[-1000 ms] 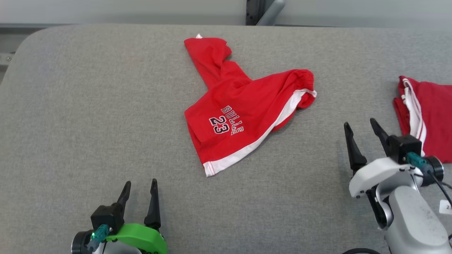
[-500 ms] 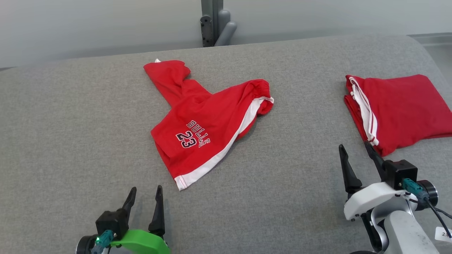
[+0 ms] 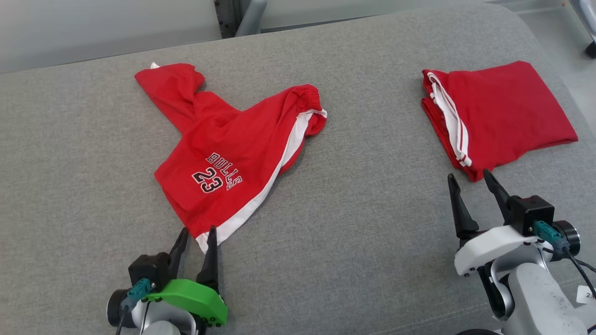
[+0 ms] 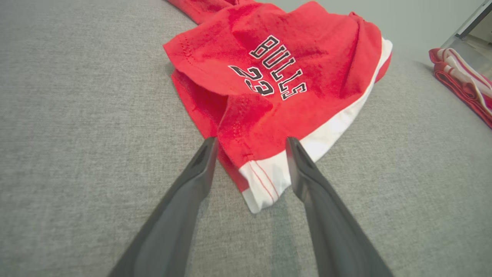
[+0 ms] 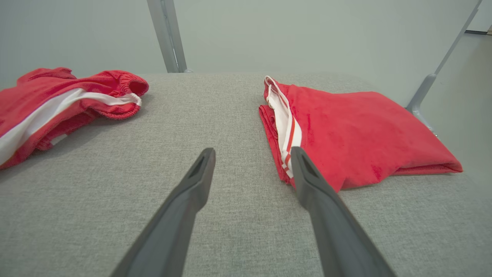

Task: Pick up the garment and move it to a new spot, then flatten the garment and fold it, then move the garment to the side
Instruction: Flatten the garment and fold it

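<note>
Table (image 3: 363,223) grey, padded. Left gripper (image 3: 198,229) at near edge, fingers spread, straddling the white-trimmed hem corner of the red Bulls garment (image 3: 223,153); contact unclear, possibly just above cloth. Garment crumpled, left of centre. Right gripper (image 3: 468,175) spread, empty, tips just beside folded red cloth (image 3: 503,111) by right edge.
</note>
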